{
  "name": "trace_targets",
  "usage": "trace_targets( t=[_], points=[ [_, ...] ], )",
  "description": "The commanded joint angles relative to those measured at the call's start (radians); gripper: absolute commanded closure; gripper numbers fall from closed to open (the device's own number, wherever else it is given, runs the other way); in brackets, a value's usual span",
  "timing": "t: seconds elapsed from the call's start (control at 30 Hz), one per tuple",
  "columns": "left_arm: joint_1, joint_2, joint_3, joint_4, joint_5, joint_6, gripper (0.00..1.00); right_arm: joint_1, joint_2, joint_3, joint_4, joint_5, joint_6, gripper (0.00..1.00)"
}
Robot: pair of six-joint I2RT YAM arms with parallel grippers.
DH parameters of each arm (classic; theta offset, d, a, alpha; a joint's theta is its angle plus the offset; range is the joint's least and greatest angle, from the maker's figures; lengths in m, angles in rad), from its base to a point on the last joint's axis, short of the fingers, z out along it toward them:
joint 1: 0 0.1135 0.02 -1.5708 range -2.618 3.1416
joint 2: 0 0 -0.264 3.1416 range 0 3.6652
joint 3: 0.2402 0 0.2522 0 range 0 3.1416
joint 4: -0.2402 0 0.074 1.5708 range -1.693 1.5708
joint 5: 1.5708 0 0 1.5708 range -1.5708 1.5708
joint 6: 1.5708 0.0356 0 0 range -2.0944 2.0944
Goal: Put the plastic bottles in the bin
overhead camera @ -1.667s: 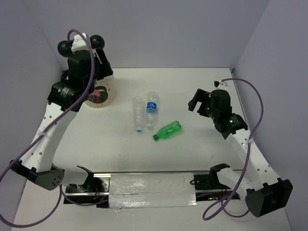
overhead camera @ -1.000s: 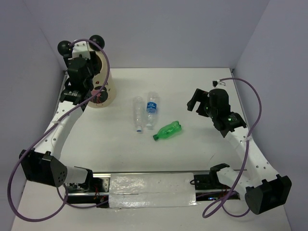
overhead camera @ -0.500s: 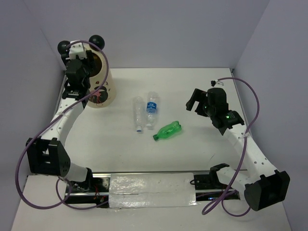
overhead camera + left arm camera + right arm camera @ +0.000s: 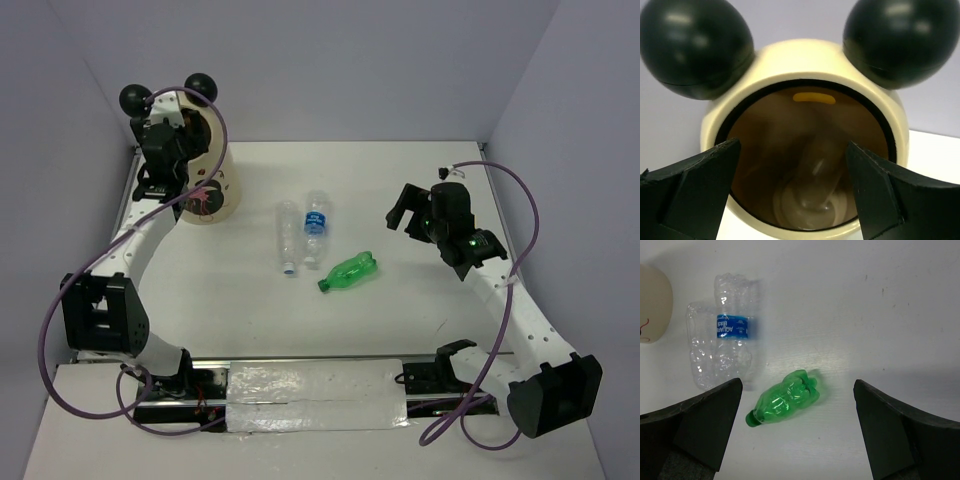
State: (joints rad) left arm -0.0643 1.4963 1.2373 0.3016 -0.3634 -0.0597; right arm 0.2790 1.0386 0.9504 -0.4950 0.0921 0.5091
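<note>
Left arm stretched back, left claw [image 4: 791, 150] spread wide at the bin [image 4: 805, 55] mouth; right claw [image 4: 797, 385] hovers open.

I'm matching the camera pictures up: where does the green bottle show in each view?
Top external: the green bottle lies near the picture's centre.
Left wrist: not in it.
Right wrist: the green bottle is low, just left of centre.
Shared landmark: the cream bin, visible in all three.

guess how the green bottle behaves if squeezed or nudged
The green bottle looks empty and crumpled, so probably light and apt to buckle when squeezed. Lying on its side, it may roll if nudged, though its dents could check that.
</note>
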Motion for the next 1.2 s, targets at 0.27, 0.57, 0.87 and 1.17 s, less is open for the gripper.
trace_targets(
  t=[0.27, 0.57, 0.87, 1.17],
  points=[
    [-0.055, -0.165, 0.272, -0.48, 0.106, -0.097, 0.01, 0.011, -0.034, 0.019, 0.018, -0.002, 0.02, 0.0],
    [-0.46, 0.024, 0.422, -1.043, -0.027, -0.453, 0.01, 0.011, -0.063, -0.004, 0.003, 0.009, 0.035, 0.0],
    [-0.485, 0.2, 0.277, -0.934, 0.149, -0.687, 0.01, 0.011, -0.106, -0.036, -0.011, 0.015, 0.045, 0.0],
    [-0.476, 0.397, 0.295, -0.874, 0.133, -0.698, 0.01, 0.011, -0.092, -0.018, -0.022, 0.006, 0.046, 0.0]
  ],
)
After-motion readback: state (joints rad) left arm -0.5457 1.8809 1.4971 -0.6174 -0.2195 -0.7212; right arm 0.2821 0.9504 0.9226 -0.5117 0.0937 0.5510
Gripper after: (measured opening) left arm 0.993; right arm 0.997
